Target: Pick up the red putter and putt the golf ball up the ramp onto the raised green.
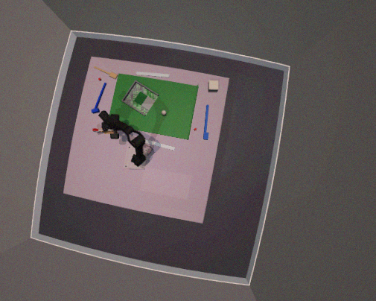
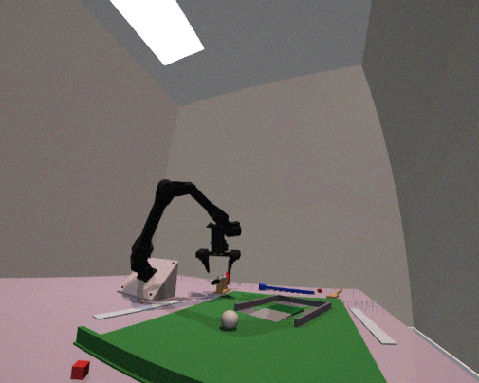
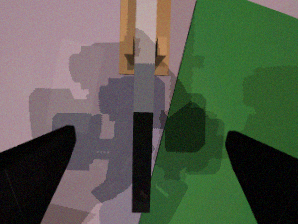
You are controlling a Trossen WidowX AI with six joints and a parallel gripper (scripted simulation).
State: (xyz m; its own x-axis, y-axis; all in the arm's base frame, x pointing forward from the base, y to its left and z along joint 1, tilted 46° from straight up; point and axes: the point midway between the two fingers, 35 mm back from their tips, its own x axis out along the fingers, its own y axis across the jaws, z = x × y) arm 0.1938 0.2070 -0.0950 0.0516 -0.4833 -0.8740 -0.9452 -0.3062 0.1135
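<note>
The red putter (image 1: 95, 130) (image 2: 228, 277) rests on a wooden stand (image 1: 107, 132) (image 2: 222, 286) (image 3: 126, 35) beside the mat's left edge. In the wrist view its black handle end (image 3: 142, 165) runs up the middle of the picture; its red head is out of that view. My gripper (image 1: 110, 131) (image 2: 219, 271) (image 3: 151, 135) is wide open and empty, pointing down a little above the handle, one finger to each side. The white golf ball (image 1: 164, 112) (image 2: 230, 320) sits on the green mat (image 1: 181, 97) (image 2: 174, 348) (image 3: 250, 50). A dark green patch (image 1: 141, 98) (image 2: 285, 309) and a pale patch (image 1: 147, 103) (image 2: 267, 314) lie inside a grey border.
Blue clubs (image 1: 100, 95) (image 1: 206, 119) (image 2: 289, 289) lie on both sides of the mat. A wooden club (image 1: 106, 71) (image 2: 334, 295) lies at the far left corner. White strips (image 1: 153, 74) (image 1: 164, 146) (image 2: 373, 326) flank the mat. A pale block (image 1: 213, 86) and small red cubes (image 1: 195, 129) (image 2: 80, 370) are also there.
</note>
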